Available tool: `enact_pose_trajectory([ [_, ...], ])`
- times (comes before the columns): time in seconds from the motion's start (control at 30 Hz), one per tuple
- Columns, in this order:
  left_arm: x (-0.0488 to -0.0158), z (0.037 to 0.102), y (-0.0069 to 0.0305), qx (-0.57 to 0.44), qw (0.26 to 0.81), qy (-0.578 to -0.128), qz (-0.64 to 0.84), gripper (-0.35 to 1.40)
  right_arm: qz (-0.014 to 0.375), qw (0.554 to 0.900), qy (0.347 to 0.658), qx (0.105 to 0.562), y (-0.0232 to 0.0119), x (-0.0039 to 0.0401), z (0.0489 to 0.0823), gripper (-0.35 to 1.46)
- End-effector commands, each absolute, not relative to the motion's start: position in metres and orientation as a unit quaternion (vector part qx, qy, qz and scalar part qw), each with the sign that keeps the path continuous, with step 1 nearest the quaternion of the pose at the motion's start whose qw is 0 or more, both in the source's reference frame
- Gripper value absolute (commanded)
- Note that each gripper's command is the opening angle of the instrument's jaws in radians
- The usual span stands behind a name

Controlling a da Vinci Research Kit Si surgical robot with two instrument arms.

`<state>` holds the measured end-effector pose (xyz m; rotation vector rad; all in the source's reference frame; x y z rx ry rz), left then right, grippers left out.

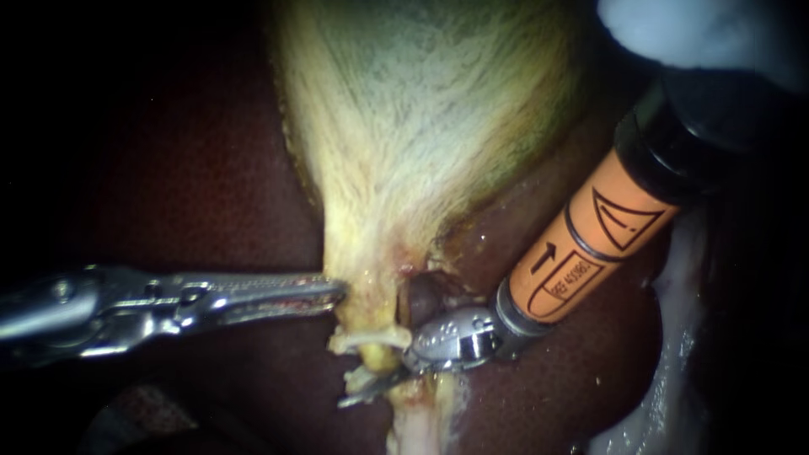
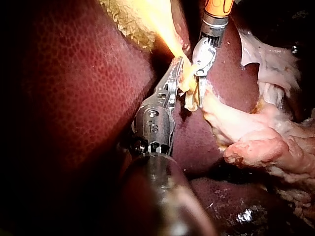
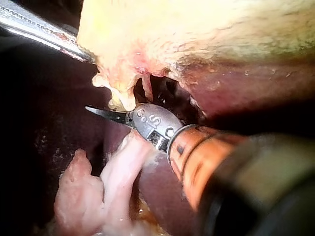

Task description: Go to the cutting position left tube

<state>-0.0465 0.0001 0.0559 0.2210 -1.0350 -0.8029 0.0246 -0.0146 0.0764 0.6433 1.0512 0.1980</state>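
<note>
Blades at the left tube, cutting position nearly reached

Nearest the camera, the right instrument (image 1: 371, 388) enters from the upper right on an orange shaft. Its tool is a pair of blades that reads as narrowly apart. One blade lies bare against the left tube (image 1: 379, 358), and the other seems to run behind it. I judge the approach all but done. The next move calls for a small nudge so both blades straddle the tube squarely, clear of the liver (image 1: 573, 371) beneath. The left instrument (image 1: 337, 292) has its tool closed on the edge of the gallbladder (image 1: 421, 126) where it narrows, just beside the tube. The second blade's tip is hidden, and a pale crosspiece on the tube is too unclear to name.
</note>
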Motion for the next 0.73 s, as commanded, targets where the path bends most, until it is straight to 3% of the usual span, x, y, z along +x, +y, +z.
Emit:
enact_pose_trajectory([
  [0.03, -0.0466, 0.0559, 0.0001, 0.102, 0.787, -0.480, -0.373, -0.35, 0.096, 0.811, 0.492, 0.303, -0.0145, 0.0246, 0.0764, 1.36],
  [0.73, -0.0466, 0.0561, 0.0002, 0.102, 0.787, -0.480, -0.373, -0.35, 0.099, 0.810, 0.490, 0.307, -0.0146, 0.0247, 0.0765, 1.36],
])
